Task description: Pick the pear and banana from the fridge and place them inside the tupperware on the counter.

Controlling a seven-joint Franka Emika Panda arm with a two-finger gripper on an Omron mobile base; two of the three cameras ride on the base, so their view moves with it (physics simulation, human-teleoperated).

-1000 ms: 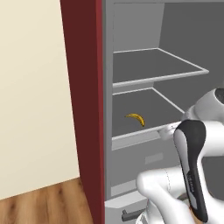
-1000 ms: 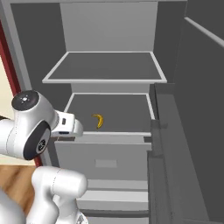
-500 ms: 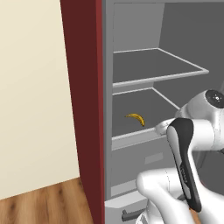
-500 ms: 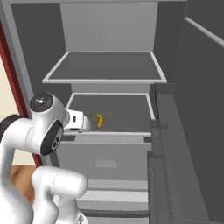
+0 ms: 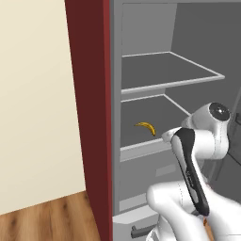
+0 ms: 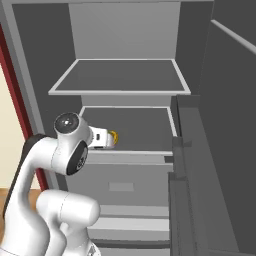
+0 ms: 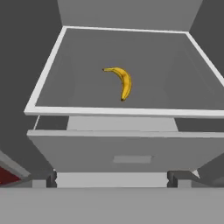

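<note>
Pincer (image 6: 111,139) spread wide, pinching nothing, seen in the right base view as a short white stub jutting from the wrist toward the fridge's (image 6: 125,30) lower shelf (image 6: 145,127). Held level with that shelf's front edge, just short of the banana (image 6: 114,136), of which a sliver of yellow peeks past the tip. Not touching the fruit.

From the hand view: banana (image 7: 121,81) lying flat on the lower shelf (image 7: 65,74), roughly centred side to side and midway back, curved with one dark tip pointing left and the other pointing toward the shelf's white front rim. Clear of every edge. Below the shelf, a closed grey drawer (image 7: 127,151) with a small recessed panel in its face.

From the left base view: same banana (image 5: 146,127) resting on the lower shelf (image 5: 160,113), with the arm's white wrist just to its right and lower. Above, a second shelf (image 5: 162,70), bare. Left of the fridge (image 5: 141,28), a dark red panel (image 5: 89,94), then a cream wall (image 5: 33,94) over wooden flooring (image 5: 47,219).

In the right base view, fridge door (image 6: 220,150) standing open at right, racks edge-on.
</note>
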